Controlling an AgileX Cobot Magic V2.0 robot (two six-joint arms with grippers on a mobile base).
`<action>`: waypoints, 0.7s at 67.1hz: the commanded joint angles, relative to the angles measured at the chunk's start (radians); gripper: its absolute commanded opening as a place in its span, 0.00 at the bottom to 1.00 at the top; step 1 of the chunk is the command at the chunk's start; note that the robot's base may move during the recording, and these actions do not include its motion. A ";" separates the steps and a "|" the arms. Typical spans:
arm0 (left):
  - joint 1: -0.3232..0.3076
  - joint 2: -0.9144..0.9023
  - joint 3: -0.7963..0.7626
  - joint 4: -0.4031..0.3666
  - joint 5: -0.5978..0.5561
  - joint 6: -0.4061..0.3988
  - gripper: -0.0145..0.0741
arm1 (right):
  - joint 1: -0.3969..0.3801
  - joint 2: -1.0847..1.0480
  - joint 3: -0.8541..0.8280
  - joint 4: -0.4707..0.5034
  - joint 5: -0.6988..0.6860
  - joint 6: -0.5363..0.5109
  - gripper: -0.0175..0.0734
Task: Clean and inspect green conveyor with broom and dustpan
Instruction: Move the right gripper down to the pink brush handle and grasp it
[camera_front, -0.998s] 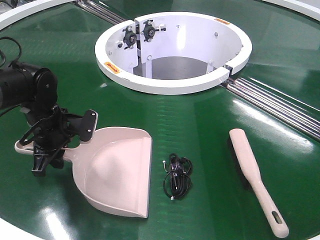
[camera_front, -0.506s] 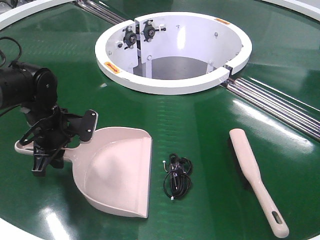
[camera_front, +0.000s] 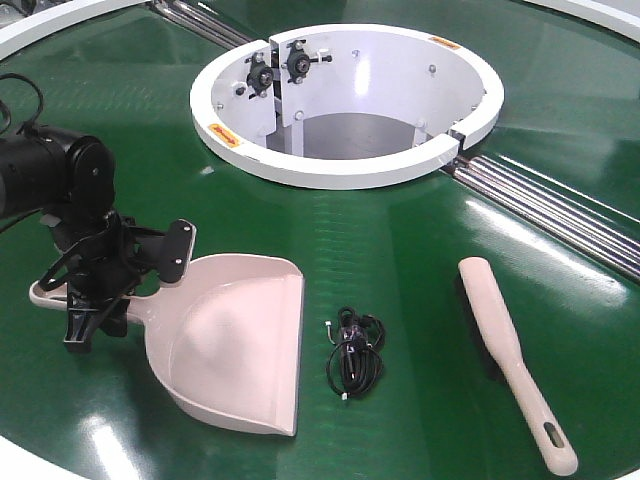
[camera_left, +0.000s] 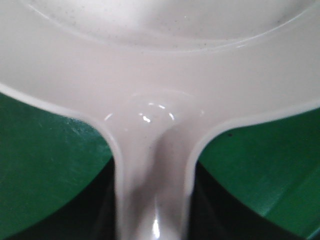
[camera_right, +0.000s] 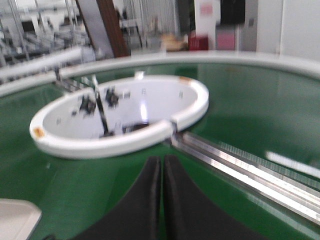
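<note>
Plainly, the pale beige-pink plastic dustpan (camera_front: 235, 350) lies flat on the glossy dark-green conveyor belt (camera_front: 400, 250), its handle straddled by the left pincer (camera_front: 105, 295). Those jaws have clamped on it. The right pincer (camera_right: 161, 200) is pressed closed, empty, above the belt. The dustpan looks light, stiff and slick, so the handle near the scoop seems the best hold. The slim beige-pink hand broom (camera_front: 505, 345) lies well apart.
</note>
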 joint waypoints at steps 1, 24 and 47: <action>-0.009 -0.038 -0.025 -0.014 0.015 0.004 0.16 | -0.006 0.080 -0.078 0.033 0.027 -0.014 0.18; -0.009 -0.038 -0.025 -0.014 0.015 0.004 0.16 | -0.006 0.188 -0.075 0.046 0.115 -0.013 0.21; -0.009 -0.038 -0.025 -0.014 0.015 0.004 0.16 | 0.093 0.323 -0.102 -0.029 0.227 -0.089 0.58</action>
